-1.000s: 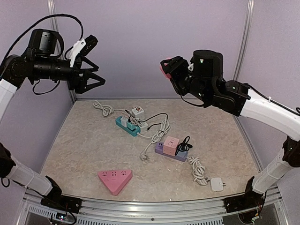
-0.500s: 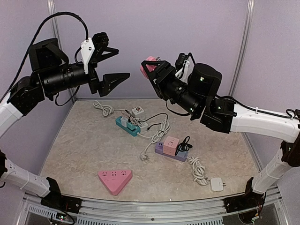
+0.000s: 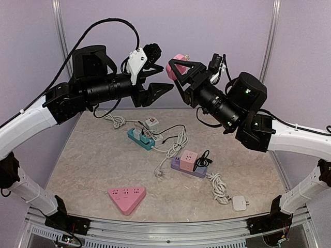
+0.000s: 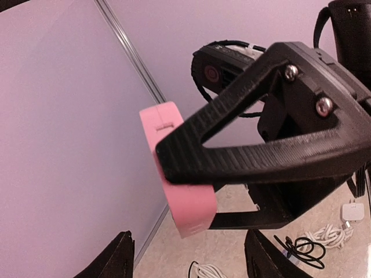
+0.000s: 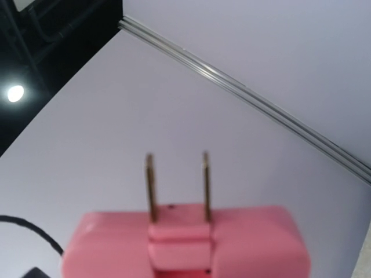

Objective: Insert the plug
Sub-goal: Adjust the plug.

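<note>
Both arms raised high over bench (image 3: 93, 170), wrists facing each other. Plug (image 3: 178, 60) = pink block, in mid-air well above bench, clamped betw. R jaws. L wrist view: R arm's black triangular fingers (image 4: 243, 156) press on its sides. R wrist view: two metal prongs (image 5: 149, 185) stick out of plug's far face, bare, purple wall behind. L jaws released, spread wide, nothing betw. them. In top view they sit just beside plug, lower finger (image 3: 158, 89) below and left of it; cannot tell any contact. L wrist view: own fingertips (image 4: 120, 258) at bottom edge, apart, plug straight ahead. On bench: teal strip (image 3: 138, 142) rear centre w/ plugs in it and white cable alongside. Purple strip (image 3: 178, 166) mid-right, pink cube (image 3: 189, 159) on top. Pink triangular strip (image 3: 127, 198) near front, apart from the rest. White adapter (image 3: 239, 203) front right, next to coiled cable.
</note>
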`<state>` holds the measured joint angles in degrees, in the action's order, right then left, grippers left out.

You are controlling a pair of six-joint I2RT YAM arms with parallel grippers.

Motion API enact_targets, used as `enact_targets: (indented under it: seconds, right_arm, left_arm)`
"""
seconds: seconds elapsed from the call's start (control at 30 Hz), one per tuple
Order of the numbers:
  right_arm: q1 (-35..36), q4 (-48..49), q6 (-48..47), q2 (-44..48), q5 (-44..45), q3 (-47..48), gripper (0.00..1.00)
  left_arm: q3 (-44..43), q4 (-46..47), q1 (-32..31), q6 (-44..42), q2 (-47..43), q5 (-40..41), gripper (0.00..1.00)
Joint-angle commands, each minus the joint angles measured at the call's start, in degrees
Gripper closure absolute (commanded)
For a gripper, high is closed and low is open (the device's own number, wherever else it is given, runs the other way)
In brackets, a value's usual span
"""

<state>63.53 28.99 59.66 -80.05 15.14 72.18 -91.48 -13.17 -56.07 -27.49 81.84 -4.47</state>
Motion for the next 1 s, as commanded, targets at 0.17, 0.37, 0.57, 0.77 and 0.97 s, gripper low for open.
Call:
enact_targets:
  seconds: [0.17, 0.37, 0.57, 0.77, 0.97]
  right_arm:
    - [0.46, 2.00, -0.02, 0.71, -1.48, -1.32, 0.76]
    - [0.46, 2.46, 0.89, -0.57, -3.15, -0.68, 0.76]
    - [0.41, 1.93, 0.88, -0.89, -3.76, -0.55, 0.76]
    - [-0.54, -2.28, 0.46, -0.38, -4.32, -1.17, 0.53]
    - [-3.33, -9.84, -9.93, 7.22, -6.97, -8.69, 0.21]
  left_arm:
    - [-0.41, 6.06, -2.35, -3.77, 0.62, 2.56, 0.40]
    - [0.53, 8.62, -2.67, -4.20, 1.43, 4.25, 0.49]
    - [0.28, 8.58, -2.86, -2.62, 1.83, 5.66, 0.80]
    - [2.56, 7.80, -3.14, -2.75, 0.04, 7.90, 1.00]
    - [3.50, -6.18, -2.02, -3.21, -4.60, 12.80, 1.00]
